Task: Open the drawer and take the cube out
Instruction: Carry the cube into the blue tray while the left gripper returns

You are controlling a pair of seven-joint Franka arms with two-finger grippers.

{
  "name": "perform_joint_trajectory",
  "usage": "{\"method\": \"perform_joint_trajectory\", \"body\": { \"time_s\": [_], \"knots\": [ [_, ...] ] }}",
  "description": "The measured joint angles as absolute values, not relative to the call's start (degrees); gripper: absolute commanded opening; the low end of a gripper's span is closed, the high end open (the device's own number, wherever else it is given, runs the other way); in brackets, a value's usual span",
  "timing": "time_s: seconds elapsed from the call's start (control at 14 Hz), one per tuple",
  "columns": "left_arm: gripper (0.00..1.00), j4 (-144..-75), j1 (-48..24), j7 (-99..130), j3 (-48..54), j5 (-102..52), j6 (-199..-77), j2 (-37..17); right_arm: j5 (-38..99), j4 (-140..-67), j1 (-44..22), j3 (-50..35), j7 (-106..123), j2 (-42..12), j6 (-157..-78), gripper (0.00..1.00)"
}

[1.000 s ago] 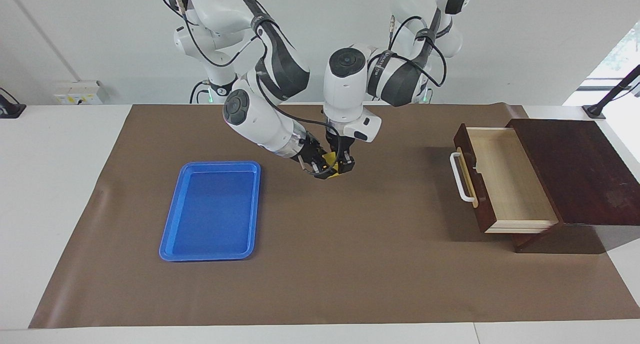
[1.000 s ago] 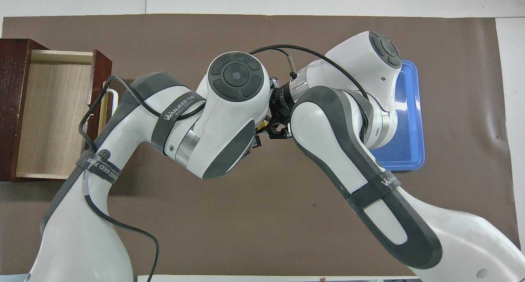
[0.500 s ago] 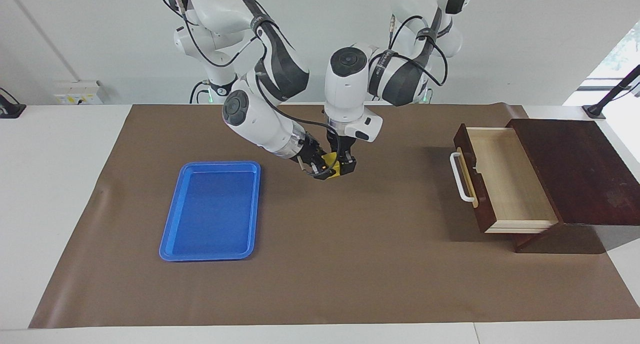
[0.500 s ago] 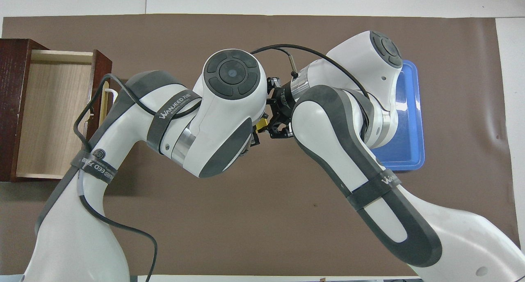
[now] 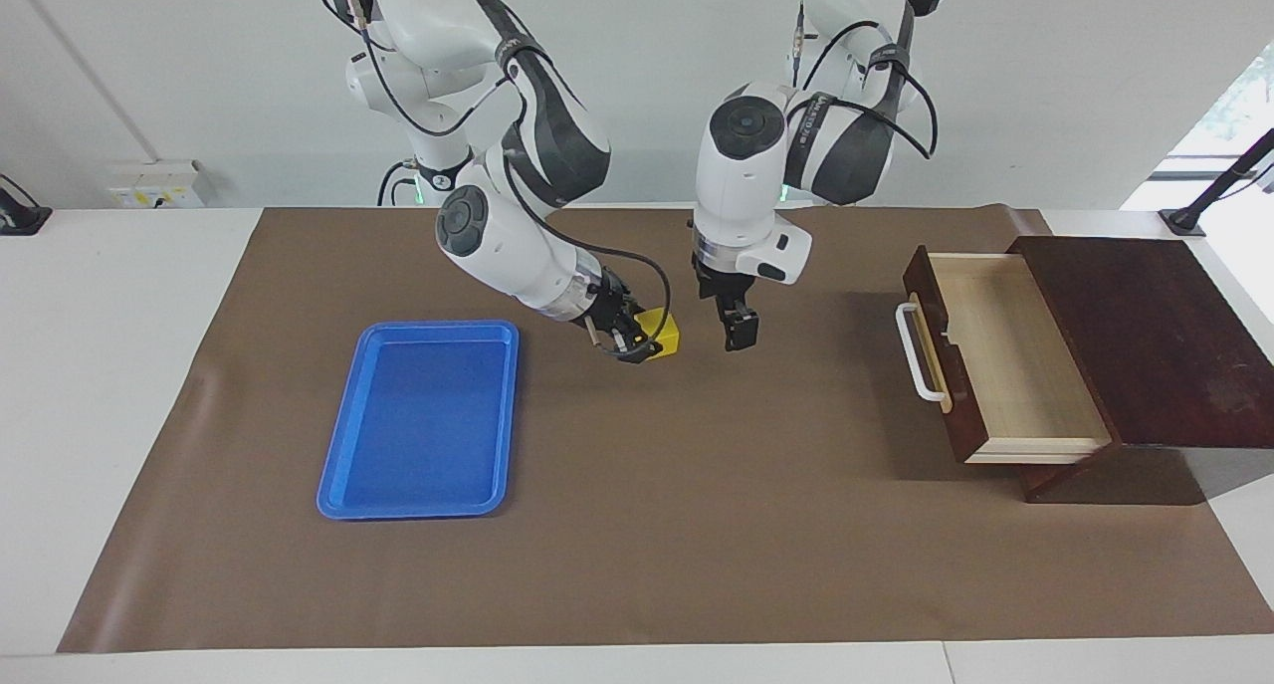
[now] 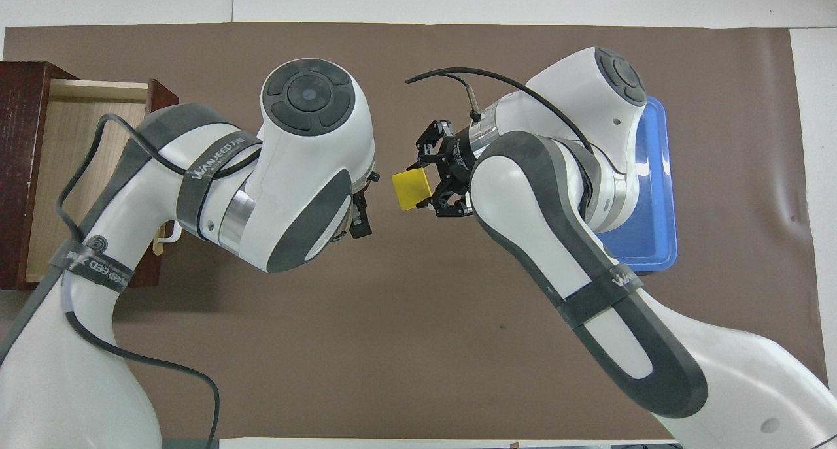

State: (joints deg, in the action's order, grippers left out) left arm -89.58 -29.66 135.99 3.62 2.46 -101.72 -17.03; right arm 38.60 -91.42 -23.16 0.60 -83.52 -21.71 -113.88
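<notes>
A blue tray (shallow, rectangular) lies on the brown mat.

The yellow cube is clamped in the right gripper; the dark wooden drawer stands pulled open, well apart from that gripper.

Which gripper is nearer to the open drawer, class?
The left. The left gripper hangs over the mat between the yellow cube and the drawer. The right gripper holds the cube, closer to the blue tray.
</notes>
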Motion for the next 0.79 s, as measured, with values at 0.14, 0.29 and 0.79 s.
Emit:
{"method": "perform_joint_trajectory", "body": {
  "time_s": [0.14, 0.29, 0.79],
  "knots": [
    [1.00, -92.34, -26.15, 131.34, 3.51, 2.51, -101.71, -15.93, 38.51, -91.42, -20.52, 0.68, -83.49, -21.61, -113.64, 0.00],
    [1.00, -93.46, -21.82, 125.16, 3.40, 2.57, -101.71, -15.31, 38.44, -91.40, -16.18, 0.79, -83.07, -21.27, -111.87, 0.00],
    [1.00, -96.43, -8.10, 101.76, 3.28, 2.63, -103.07, -14.73, 38.35, -97.06, 1.05, 1.25, -72.67, -20.89, -109.13, 0.00]
  ]
}}
